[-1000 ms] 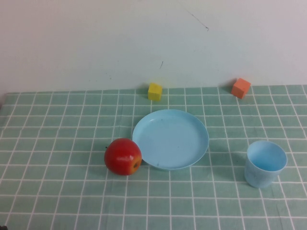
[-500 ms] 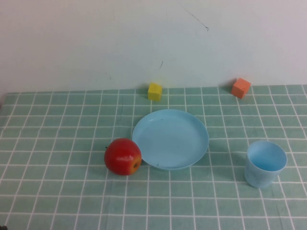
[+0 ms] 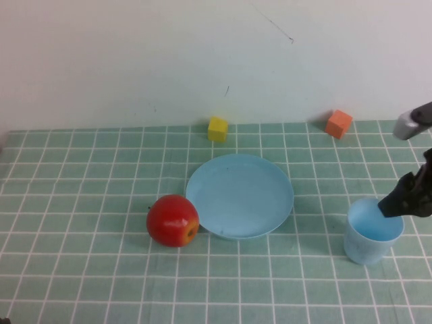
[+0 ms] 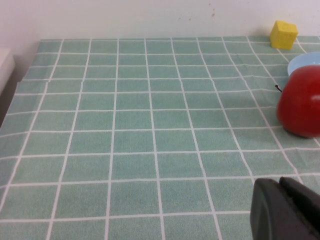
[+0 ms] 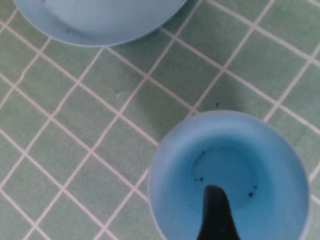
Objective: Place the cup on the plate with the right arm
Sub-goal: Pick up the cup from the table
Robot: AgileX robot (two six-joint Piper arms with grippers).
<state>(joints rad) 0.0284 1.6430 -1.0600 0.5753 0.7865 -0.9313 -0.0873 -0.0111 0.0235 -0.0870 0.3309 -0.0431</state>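
Note:
The light blue cup (image 3: 370, 236) stands upright on the green checked cloth, to the right of the round light blue plate (image 3: 239, 196) and apart from it. My right gripper (image 3: 403, 201) has come in from the right edge and hangs over the cup's right rim. In the right wrist view one black fingertip (image 5: 215, 210) points down over the inside of the cup (image 5: 230, 170); its partner is out of frame, so the jaws stand open. The plate (image 5: 100, 20) shows beyond the cup. My left gripper (image 4: 281, 187) is shut, low over the cloth, out of the high view.
A red apple (image 3: 173, 220) touches the plate's left rim and shows near my left gripper as the apple (image 4: 302, 102). A yellow cube (image 3: 217, 128) and an orange cube (image 3: 339, 123) sit by the back wall.
The right arm has come into the high view from the right and now hangs over the cup. The cup, plate and apple have not moved.

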